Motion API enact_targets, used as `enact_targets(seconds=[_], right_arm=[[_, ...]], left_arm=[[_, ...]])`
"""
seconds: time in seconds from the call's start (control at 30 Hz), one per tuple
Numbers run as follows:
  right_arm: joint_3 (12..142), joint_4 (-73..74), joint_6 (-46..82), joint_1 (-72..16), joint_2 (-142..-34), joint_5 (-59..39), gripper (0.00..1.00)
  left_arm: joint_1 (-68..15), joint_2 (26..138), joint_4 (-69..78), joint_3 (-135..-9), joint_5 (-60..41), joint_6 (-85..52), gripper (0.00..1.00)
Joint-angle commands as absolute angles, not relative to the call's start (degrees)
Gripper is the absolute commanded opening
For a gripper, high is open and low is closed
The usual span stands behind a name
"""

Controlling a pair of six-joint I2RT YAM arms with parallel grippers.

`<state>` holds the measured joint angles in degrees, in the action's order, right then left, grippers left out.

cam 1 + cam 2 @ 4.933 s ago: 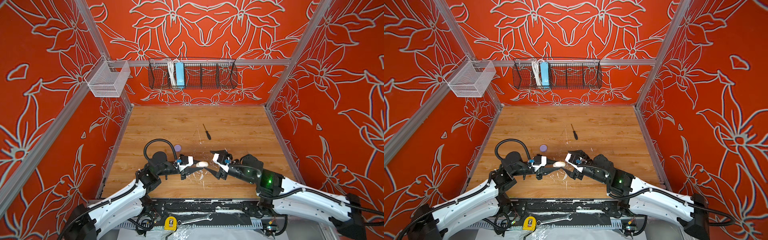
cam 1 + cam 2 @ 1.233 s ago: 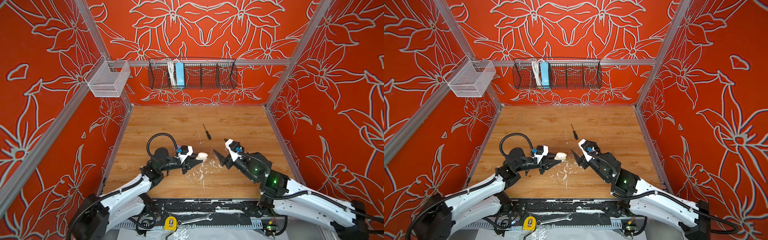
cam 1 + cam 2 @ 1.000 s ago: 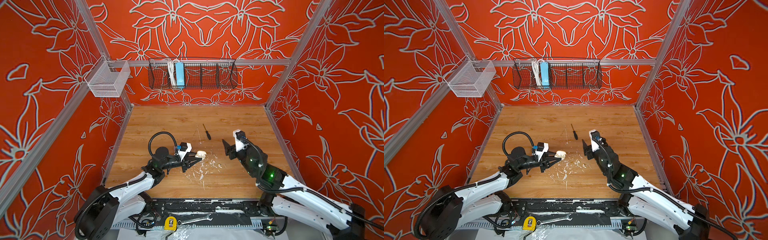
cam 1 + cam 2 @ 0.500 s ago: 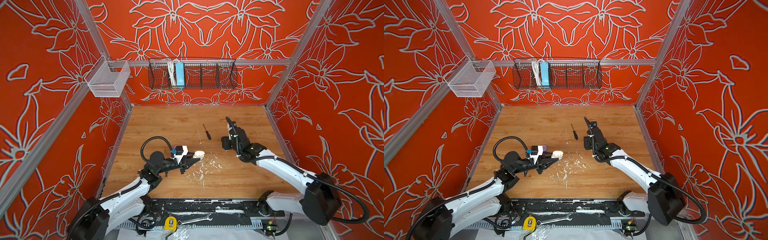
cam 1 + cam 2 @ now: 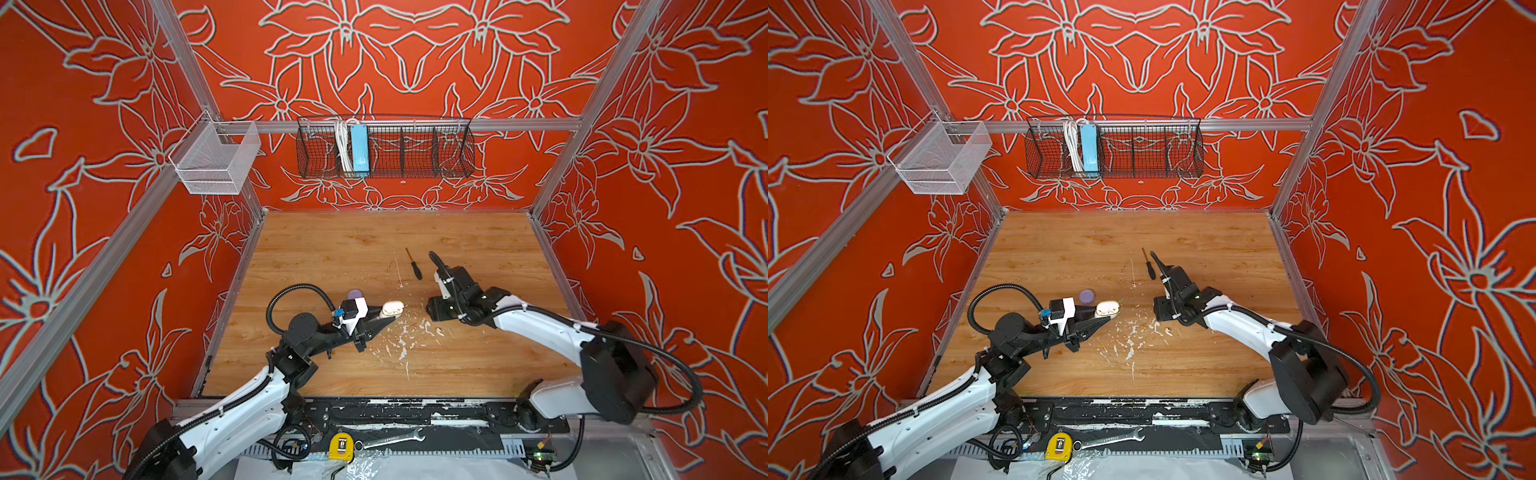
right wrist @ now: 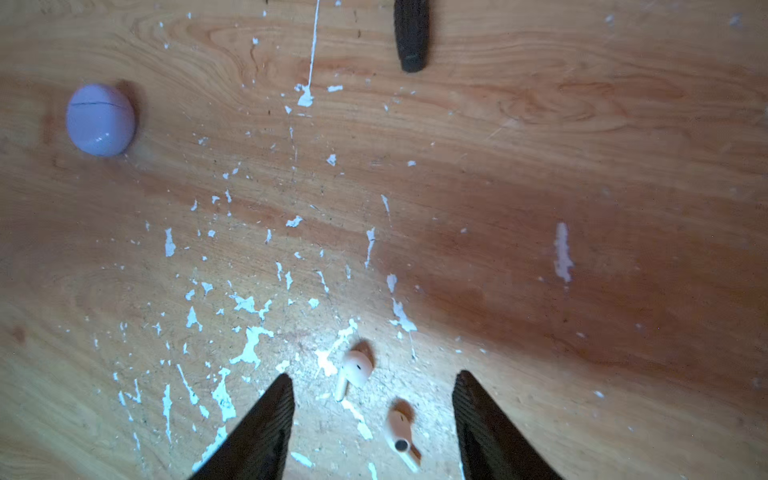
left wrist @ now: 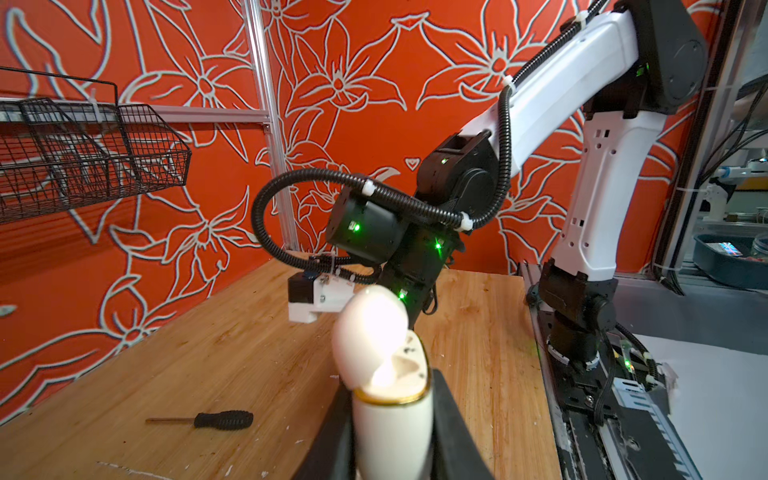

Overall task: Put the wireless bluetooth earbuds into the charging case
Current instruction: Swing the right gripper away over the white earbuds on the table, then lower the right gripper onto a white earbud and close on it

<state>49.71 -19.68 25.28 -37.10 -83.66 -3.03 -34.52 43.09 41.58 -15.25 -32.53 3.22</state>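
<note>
Wood-grain surface [image 5: 332, 249], white flecks [image 6: 249, 347] scattered over middle. Black-handled screwdriver [image 5: 414, 267] laid flat, behind flecks. Closed lavender case [image 6: 101, 119] set left of flecks. Cream earbud [image 6: 353, 371] laid among flecks; second cream earbud [image 6: 402, 434] just beside, not touching.

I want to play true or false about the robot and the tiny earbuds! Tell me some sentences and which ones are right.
1. The left end effector holds a cream case with its lid open. True.
2. The right end effector is gripping an earbud. False: it is open, above two cream earbuds lying on the table.
3. The lavender case sits closed on the table. True.
4. The screwdriver is in the wire basket. False: it lies on the table.
</note>
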Motion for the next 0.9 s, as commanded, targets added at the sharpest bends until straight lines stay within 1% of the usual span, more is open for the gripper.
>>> enact_targets(seconds=[0.0, 0.13, 0.23, 0.43, 0.63, 0.87], right_arm=[[54.9, -24.2, 22.4, -39.1, -87.5, -0.9, 0.62], [58.2, -25.9, 20.8, -43.0, -92.8, 3.1, 0.6], [59.6, -26.8, 21.2, -44.8, -96.0, 2.8, 0.59], [62.4, -29.7, 20.7, -45.1, -100.4, 7.0, 0.6], [62.6, -30.0, 21.7, -45.2, -101.8, 6.9, 0.6], [58.7, -28.9, 22.8, -45.6, -98.9, 5.3, 0.6]], left_arm=[[-34.9, 42.8, 42.6, -14.6, -30.8, 4.5, 0.0], [-35.0, 43.1, 39.8, -16.0, -31.5, 5.2, 0.0], [-35.3, 41.5, 37.5, -15.9, -29.8, 6.7, 0.0], [-35.4, 39.0, 36.5, -14.8, -26.8, 8.1, 0.0], [-35.4, 37.1, 35.4, -15.0, -26.7, 8.3, 0.0], [-35.7, 36.2, 34.4, -15.8, -27.0, 8.2, 0.0]])
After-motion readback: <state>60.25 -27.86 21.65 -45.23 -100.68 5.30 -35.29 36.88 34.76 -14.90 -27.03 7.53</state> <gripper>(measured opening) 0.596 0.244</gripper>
